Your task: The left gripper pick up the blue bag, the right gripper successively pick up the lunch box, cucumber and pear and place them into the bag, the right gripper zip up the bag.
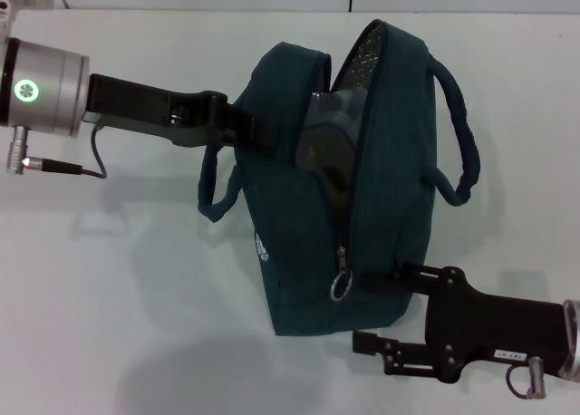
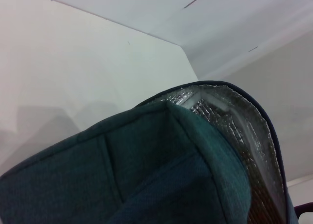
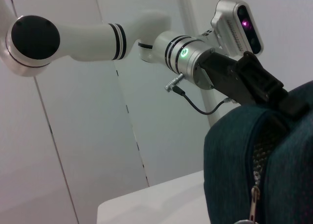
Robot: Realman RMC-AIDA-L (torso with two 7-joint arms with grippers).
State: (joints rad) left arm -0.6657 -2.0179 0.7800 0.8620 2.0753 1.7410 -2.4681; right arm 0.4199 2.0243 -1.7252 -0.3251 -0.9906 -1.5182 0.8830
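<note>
Left end effector (image 1: pixel 258 130) clamps the soft bag (image 1: pixel 299 252) rim; take the ring pull (image 1: pixel 341 285), right end effector (image 1: pixel 399 275) open and empty.

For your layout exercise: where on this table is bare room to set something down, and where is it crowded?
Bare table lies left of the blue bag, below the left gripper, and far right of the handle. Crowded: beside the bag where the right gripper sits.

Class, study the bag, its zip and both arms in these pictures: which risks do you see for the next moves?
1. The left tool holds the blue bag only by its upper edge, so a pull on the zip may tug the fabric loose.
2. The zip is partly open, its ring pull hanging low and small; the right tool beside it might miss it.
3. Silver lining near the teeth might snag.
</note>
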